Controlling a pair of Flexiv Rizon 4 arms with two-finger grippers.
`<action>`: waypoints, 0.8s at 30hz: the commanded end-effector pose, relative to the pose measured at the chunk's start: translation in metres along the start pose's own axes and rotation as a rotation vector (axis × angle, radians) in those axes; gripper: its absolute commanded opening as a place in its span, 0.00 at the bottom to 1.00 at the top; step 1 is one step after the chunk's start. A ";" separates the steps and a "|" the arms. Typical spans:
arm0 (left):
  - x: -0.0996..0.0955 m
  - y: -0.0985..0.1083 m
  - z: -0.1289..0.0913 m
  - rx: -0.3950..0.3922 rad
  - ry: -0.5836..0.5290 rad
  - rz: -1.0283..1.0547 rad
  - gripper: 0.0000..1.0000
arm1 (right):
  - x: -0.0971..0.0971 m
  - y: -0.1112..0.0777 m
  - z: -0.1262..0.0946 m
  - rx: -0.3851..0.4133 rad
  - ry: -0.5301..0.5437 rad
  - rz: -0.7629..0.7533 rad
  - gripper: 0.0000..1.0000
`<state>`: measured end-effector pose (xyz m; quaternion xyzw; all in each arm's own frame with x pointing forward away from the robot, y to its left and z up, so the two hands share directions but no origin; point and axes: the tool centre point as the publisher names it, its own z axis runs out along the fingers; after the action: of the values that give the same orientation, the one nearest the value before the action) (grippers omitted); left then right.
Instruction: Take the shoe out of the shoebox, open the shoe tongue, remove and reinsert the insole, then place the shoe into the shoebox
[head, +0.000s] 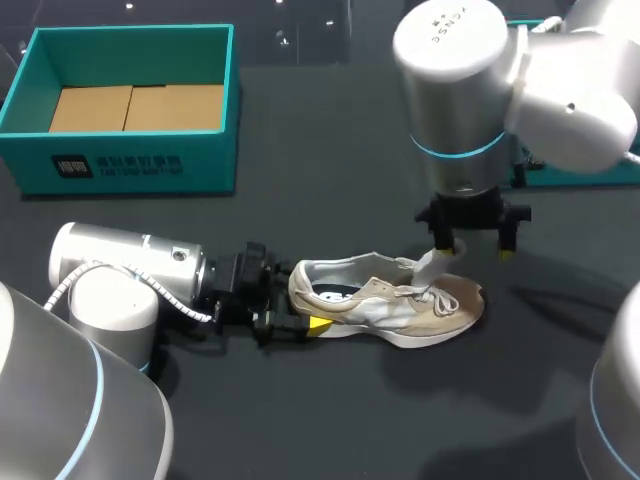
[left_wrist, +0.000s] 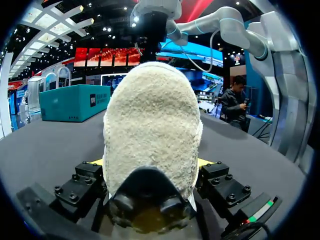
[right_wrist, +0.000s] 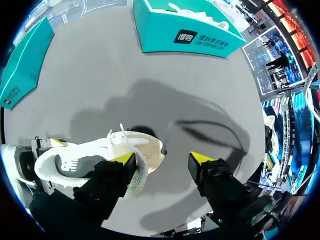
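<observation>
Both sides of the heel of the shoe (head: 395, 300) are pinched by the left gripper (head: 303, 312), low on the dark table (head: 330, 420), where the shoe is set on its sole. Just beyond, the right gripper (head: 476, 250) is held spread above the toe end, one finger just beside the raised tongue (head: 430, 265). Farthest back, the teal shoebox (head: 140, 160) is seen open, well apart from the shoe.
</observation>
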<state>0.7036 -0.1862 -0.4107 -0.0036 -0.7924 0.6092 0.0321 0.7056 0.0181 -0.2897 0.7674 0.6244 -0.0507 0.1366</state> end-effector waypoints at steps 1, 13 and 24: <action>0.000 0.001 0.000 0.001 0.000 0.000 0.00 | 0.007 -0.004 -0.040 -0.044 -0.019 -0.045 0.51; 0.000 0.001 0.000 0.001 0.000 0.000 0.00 | 0.053 -0.010 -0.087 -0.104 0.080 -0.401 0.17; 0.000 0.001 0.000 0.001 0.000 0.000 0.00 | 0.080 -0.050 -0.108 -0.254 0.272 -0.885 0.00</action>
<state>0.7035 -0.1862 -0.4107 -0.0037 -0.7923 0.6092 0.0321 0.6718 0.1390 -0.2125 0.5049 0.8562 0.0218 0.1077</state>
